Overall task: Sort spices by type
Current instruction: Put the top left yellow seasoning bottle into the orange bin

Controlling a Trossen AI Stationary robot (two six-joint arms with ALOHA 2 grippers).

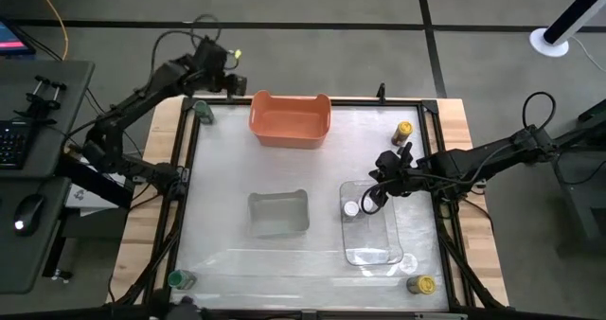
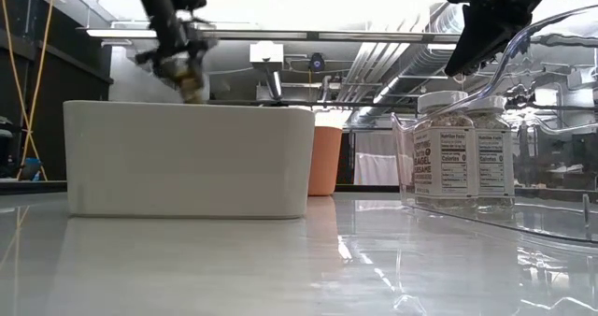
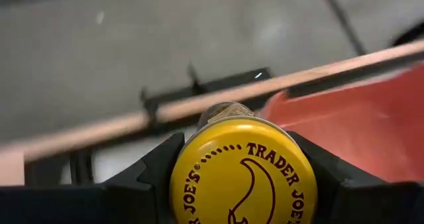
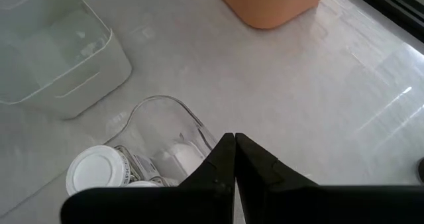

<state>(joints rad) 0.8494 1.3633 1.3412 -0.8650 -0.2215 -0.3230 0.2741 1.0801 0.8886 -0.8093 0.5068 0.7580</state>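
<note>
My left gripper is raised over the table's far left corner, beside the orange bin, and is shut on a yellow-capped spice jar. In the low view the jar hangs high above the grey tray. My right gripper is shut on nothing and hovers over the clear tray, where two white-capped jars stand upright. On the table stand a green-capped jar far left, a yellow-capped one far right, another yellow one near right and a green one near left. My left gripper pinches the jar between its two fingers, on opposite sides at the yellow cap's rim. The fingers slant down from above. The cap faces back toward the wrist and the jar's body points away along the fingers. The jar is lifted clear and tilted.
The orange bin sits right next to the held jar, at the table's far middle. The grey tray stands in the table's middle. Dark frame rails run along the table's edges.
</note>
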